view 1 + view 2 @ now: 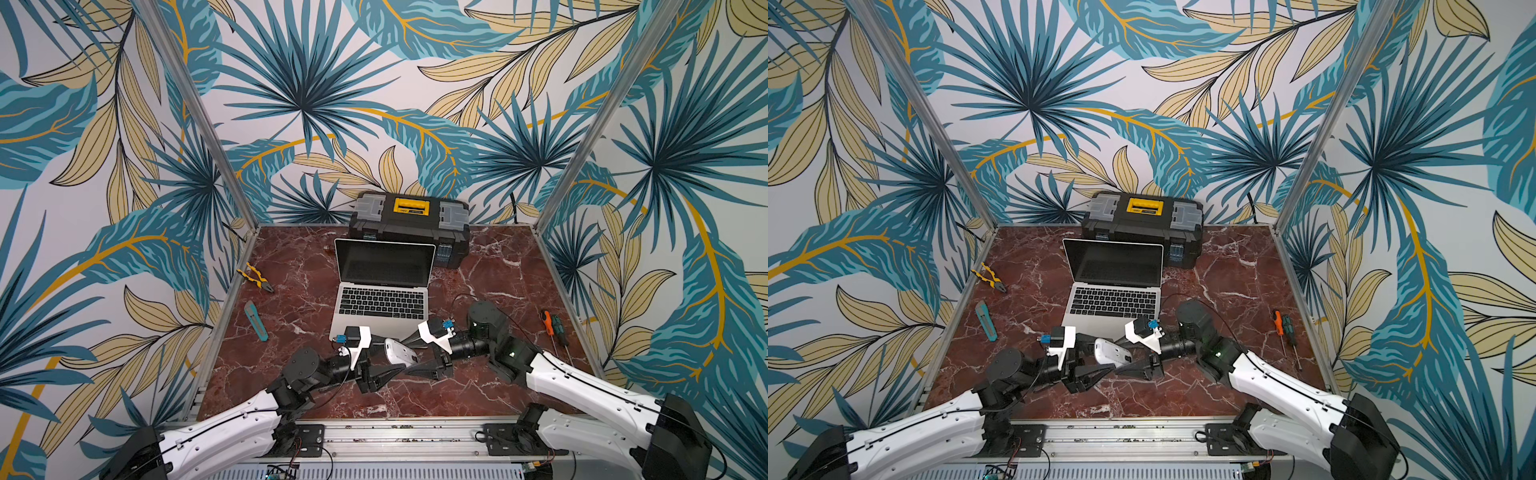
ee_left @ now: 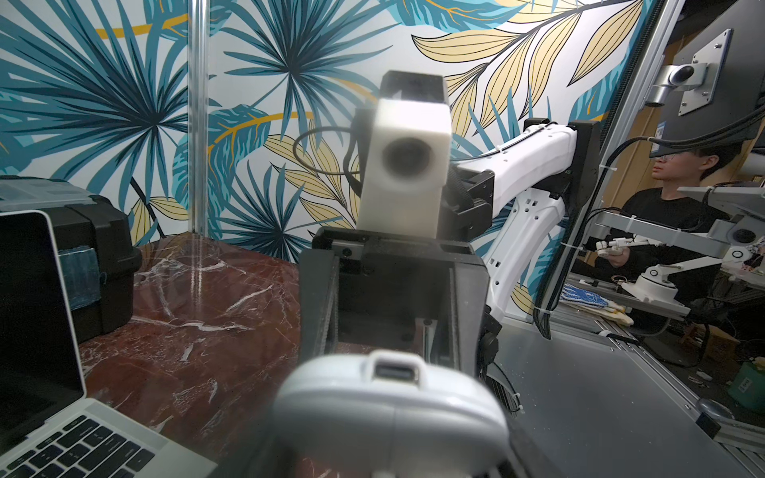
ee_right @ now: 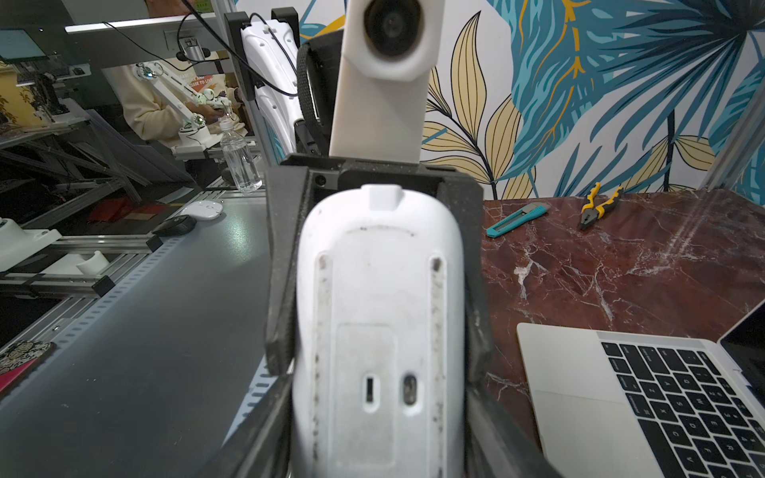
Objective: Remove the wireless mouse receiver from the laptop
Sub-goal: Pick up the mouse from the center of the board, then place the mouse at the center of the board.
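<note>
The silver-grey laptop stands open mid-table with a dark screen. Just in front of its palm rest a white mouse hangs in the air, underside toward the right wrist camera. My right gripper is shut on its sides from the right. My left gripper grips its other end from the left. A small white nub with a dark slot sticks out of the mouse's end. No wireless mouse receiver shows at the laptop's edges; whether the nub is it, I cannot tell.
A black toolbox with a yellow handle stands behind the laptop. Yellow pliers and a teal utility knife lie at the left. Two screwdrivers lie at the right. Metal frame posts mark the table's back corners.
</note>
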`<state>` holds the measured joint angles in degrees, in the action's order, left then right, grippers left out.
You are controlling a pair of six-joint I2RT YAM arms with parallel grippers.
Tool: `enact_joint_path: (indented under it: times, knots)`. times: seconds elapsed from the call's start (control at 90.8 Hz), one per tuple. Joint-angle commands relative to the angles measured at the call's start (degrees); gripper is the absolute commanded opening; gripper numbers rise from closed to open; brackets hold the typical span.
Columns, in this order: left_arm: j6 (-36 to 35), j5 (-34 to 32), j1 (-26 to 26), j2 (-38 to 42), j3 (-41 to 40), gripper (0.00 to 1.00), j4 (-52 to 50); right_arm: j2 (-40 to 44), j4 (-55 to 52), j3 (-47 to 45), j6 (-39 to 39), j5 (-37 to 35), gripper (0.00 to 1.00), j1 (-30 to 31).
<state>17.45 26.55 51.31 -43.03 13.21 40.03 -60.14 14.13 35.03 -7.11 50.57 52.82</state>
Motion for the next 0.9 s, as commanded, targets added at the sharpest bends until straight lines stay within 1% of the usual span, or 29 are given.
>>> enact_joint_path:
  times: [0.0, 0.121, 0.297, 0.408, 0.452, 0.54, 0.639, 0.749, 0.826, 0.892]
  knots:
    - [2.13, -1.64, 0.04, 1.40, 0.03, 0.47, -0.13, 0.14, 1.48, -1.50, -0.31, -0.18, 0.66, 0.01]
    - [2.92, -3.42, 0.02, 2.51, 0.69, 0.44, -4.80, 1.04, 0.80, -1.63, -0.91, -2.44, 0.72, 0.01]
    - [6.39, -4.41, 0.02, 3.19, 1.36, 0.41, -10.59, 3.32, -0.76, -1.61, -1.74, -5.51, 0.82, -0.34]
    - [9.22, -6.67, 0.06, 3.42, 2.42, 0.39, -16.41, 6.05, -3.21, -1.74, -1.41, -8.46, 0.84, -1.27]
    - [10.35, -7.76, 0.04, 3.55, 3.22, 0.39, -20.03, 7.67, -3.30, -2.10, -0.62, -11.00, 0.85, -2.00]
    - [11.52, -8.77, 0.05, 2.76, 5.01, 0.39, -25.38, 11.01, -2.99, -3.04, 1.86, -18.78, 0.85, -4.05]
    - [11.53, -9.61, 0.07, -0.07, 9.33, 0.41, -33.51, 14.84, -2.51, -4.23, 6.17, -31.24, 0.86, -6.90]
    - [11.25, -10.04, 0.03, -5.97, 15.95, 0.42, -41.81, 16.59, -4.76, -4.07, 10.51, -44.08, 0.89, -10.83]
    - [11.71, -8.88, 0.10, -11.92, 21.11, 0.42, -46.32, 16.05, -8.43, -2.56, 13.50, -53.59, 0.89, -12.95]
    - [12.00, -7.63, 0.11, -17.00, 26.10, 0.42, -50.20, 14.97, -11.77, -0.45, 15.32, -59.92, 0.90, -14.86]
